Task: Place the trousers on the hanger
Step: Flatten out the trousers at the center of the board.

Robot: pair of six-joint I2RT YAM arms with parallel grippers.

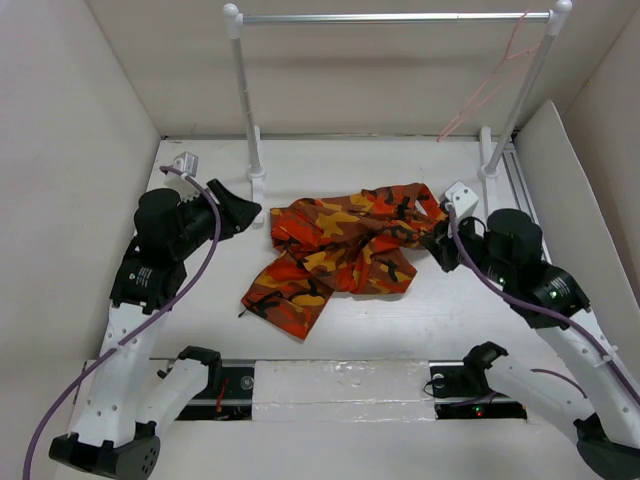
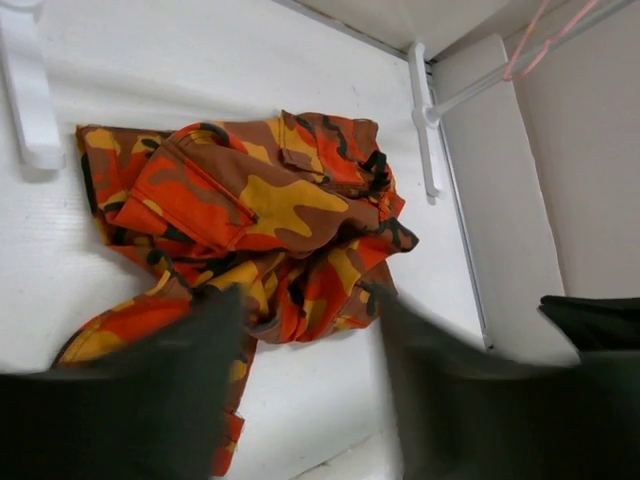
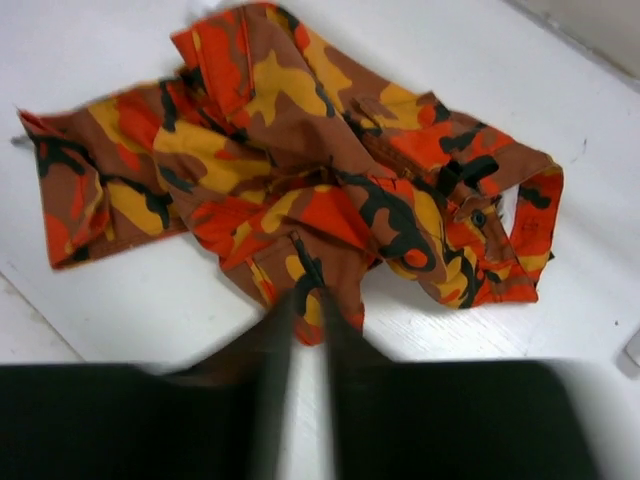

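The camouflage trousers [image 1: 345, 245] lie crumpled in a heap on the white table, between my two grippers. They also show in the left wrist view [image 2: 270, 210] and the right wrist view [image 3: 290, 170]. The thin pink hanger [image 1: 497, 82] hangs by its hook from the right end of the silver bar; it also shows in the left wrist view [image 2: 545, 40]. My left gripper [image 1: 245, 212] is open and empty beside the trousers' left edge, its jaws partly apart [image 2: 308, 300]. My right gripper [image 1: 435, 245] is at the trousers' right edge, fingers almost together [image 3: 305, 300] with only bare table between them.
A silver bar [image 1: 390, 18] on two white posts [image 1: 243, 100] stands across the back of the table. White walls [image 1: 70, 150] close in the left, right and back. The small white block [image 1: 186, 162] at the back left is the camera on my left wrist.
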